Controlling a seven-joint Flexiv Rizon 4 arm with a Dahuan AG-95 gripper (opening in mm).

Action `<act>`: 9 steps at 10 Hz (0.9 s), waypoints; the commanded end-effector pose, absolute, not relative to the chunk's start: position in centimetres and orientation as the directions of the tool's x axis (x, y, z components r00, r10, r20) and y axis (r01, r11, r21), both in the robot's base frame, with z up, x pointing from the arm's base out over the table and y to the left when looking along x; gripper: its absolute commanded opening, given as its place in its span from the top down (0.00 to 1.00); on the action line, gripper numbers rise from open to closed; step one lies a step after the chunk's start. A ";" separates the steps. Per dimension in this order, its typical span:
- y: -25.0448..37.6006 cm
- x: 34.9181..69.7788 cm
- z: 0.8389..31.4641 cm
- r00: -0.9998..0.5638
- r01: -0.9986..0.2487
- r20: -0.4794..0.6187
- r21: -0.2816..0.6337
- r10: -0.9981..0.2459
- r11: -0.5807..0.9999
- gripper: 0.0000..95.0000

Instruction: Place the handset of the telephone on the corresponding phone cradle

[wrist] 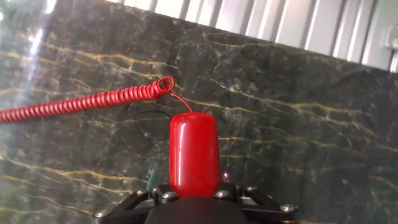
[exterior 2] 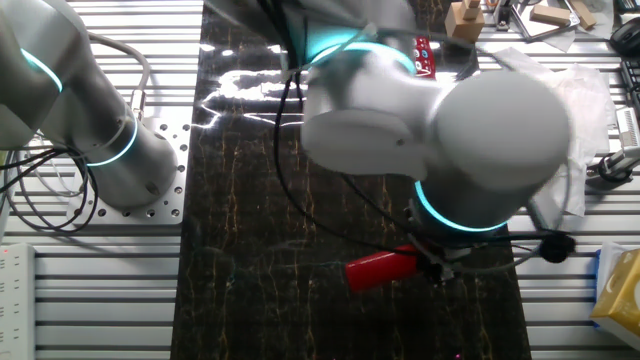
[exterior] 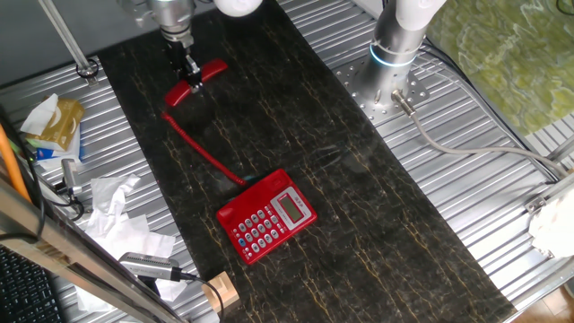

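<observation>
While the gripper (exterior: 190, 72) clamps the red handset (exterior: 196, 81) at the far end of the dark marble-patterned mat (exterior: 359, 206), its coiled cord (exterior: 204, 154) trails to the telephone (exterior: 266, 215) lying mid-mat, ribbed metal table (exterior: 502, 193) on both sides.

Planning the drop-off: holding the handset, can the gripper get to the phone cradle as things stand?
Probably yes. The gripper grips the handset, and only bare dark tabletop lies between it and the phone cradle; the cord trails beside that path.
</observation>
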State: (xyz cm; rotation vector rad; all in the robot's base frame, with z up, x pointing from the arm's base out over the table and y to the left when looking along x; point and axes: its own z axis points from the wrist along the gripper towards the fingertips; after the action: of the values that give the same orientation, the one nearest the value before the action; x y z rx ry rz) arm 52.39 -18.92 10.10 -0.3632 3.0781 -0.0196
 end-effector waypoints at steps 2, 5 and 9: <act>-16.7 52.9 11.0 -0.990 -0.140 -0.033 -0.006 -0.140 0.990 1.00; -13.7 53.5 11.5 -0.996 -0.087 -0.029 0.003 -0.087 0.996 1.00; -11.0 54.2 12.1 -0.998 -0.057 -0.027 0.025 -0.056 0.998 1.00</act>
State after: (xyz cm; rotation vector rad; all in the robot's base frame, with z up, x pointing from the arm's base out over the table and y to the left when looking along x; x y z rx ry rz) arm 54.32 -10.83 12.05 -0.0835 3.1124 0.0401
